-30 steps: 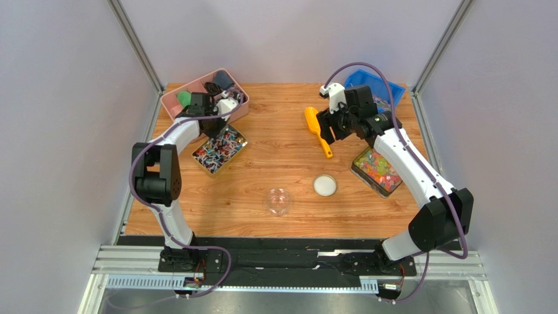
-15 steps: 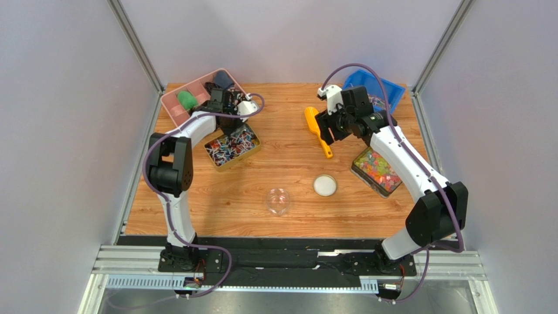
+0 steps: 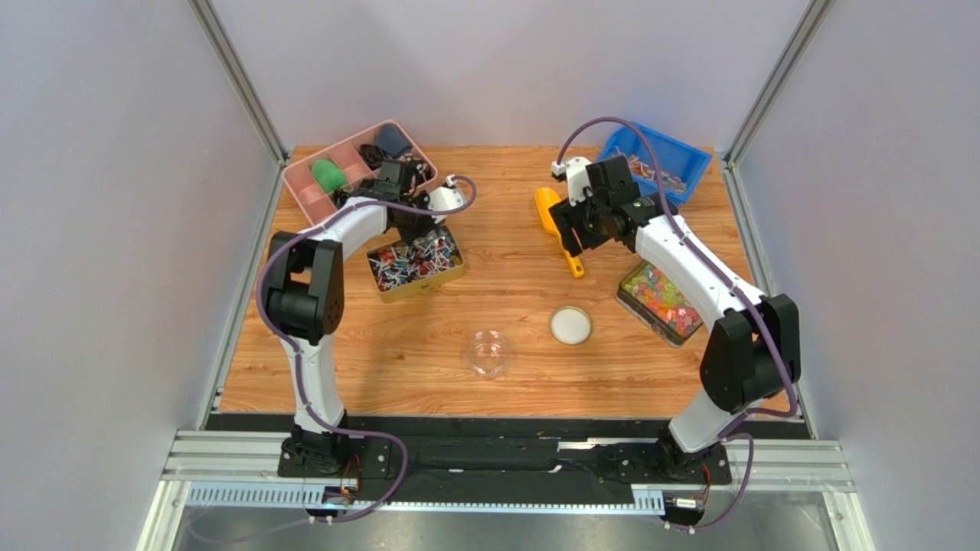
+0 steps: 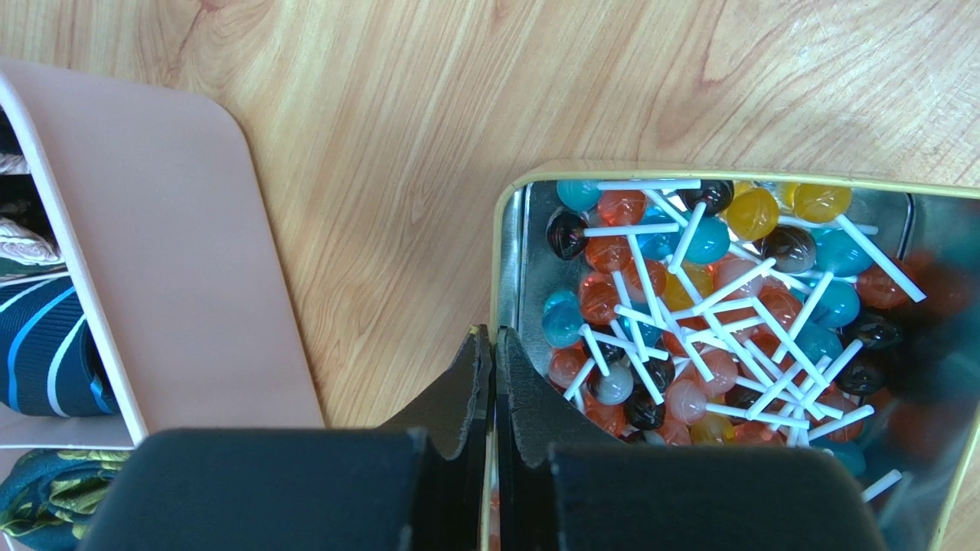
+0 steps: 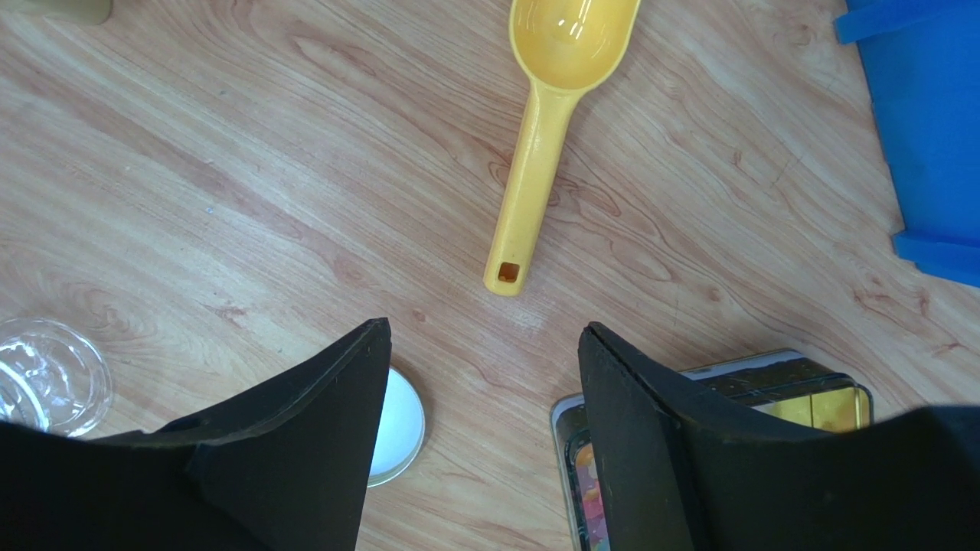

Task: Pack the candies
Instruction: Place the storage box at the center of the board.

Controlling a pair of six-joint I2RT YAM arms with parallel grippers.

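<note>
Wooden table (image 3: 506,287) seen from above, grey panels closing it in on the L, R and back sides, arm bases on a rail along the near edge. The candies (image 4: 702,310), round sweets on white sticks in orange, teal, yellow and dark colours, are heaped in an open tin (image 4: 503,230) on the L half of the table. The left gripper (image 4: 492,344) is pinched closed on that tin's far wall, one finger inside and one outside. Just L of the tin is a pink tray (image 4: 196,264) of mixed items, w/ only a narrow strip of bare wood between them; the tray fills the back-L corner. The right gripper (image 5: 483,333) hangs above the table w/ its jaws spread wide and nothing in them. Ahead of it a yellow scoop (image 5: 535,172) lies flat, handle end toward the gripper. A white lid (image 5: 397,419) lies partly under its L finger in the wrist view, and a clear jar (image 5: 46,379) stands further L. A second tin (image 5: 690,377) w/ bright sweets is close on the R, near the table's R edge. A blue bin (image 5: 920,115) takes the back-R corner. Bare wood lies open in the middle, between the candy tin and the scoop, and along the near edge either side of the jar.
</note>
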